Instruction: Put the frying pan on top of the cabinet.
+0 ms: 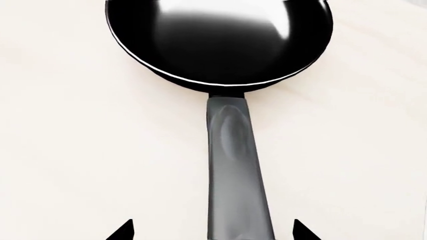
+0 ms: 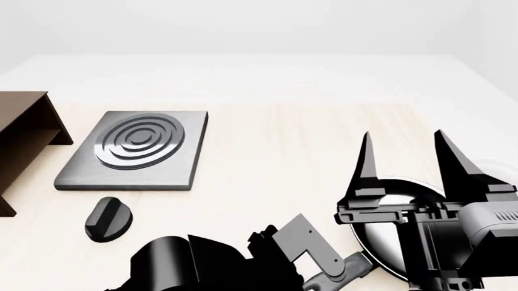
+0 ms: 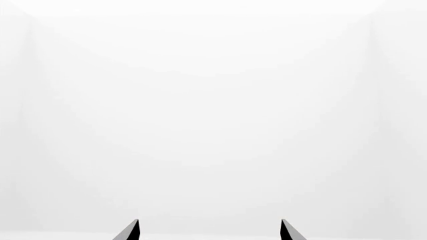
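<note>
Left hand (image 1: pixel 212 231) spread wide astride frying pan (image 1: pixel 220 45) handle; right hand (image 2: pixel 409 160) wide, empty; cabinet (image 2: pixel 24 142) far left.

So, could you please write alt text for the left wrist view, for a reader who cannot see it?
A black frying pan lies on a pale wooden table, its long handle running straight toward the camera. The handle passes between the two open fingertips of the left gripper, which do not touch it.

No readable text, label, brand, number or sign can be found in any of the three views; every visible surface is left unmarked.
</note>
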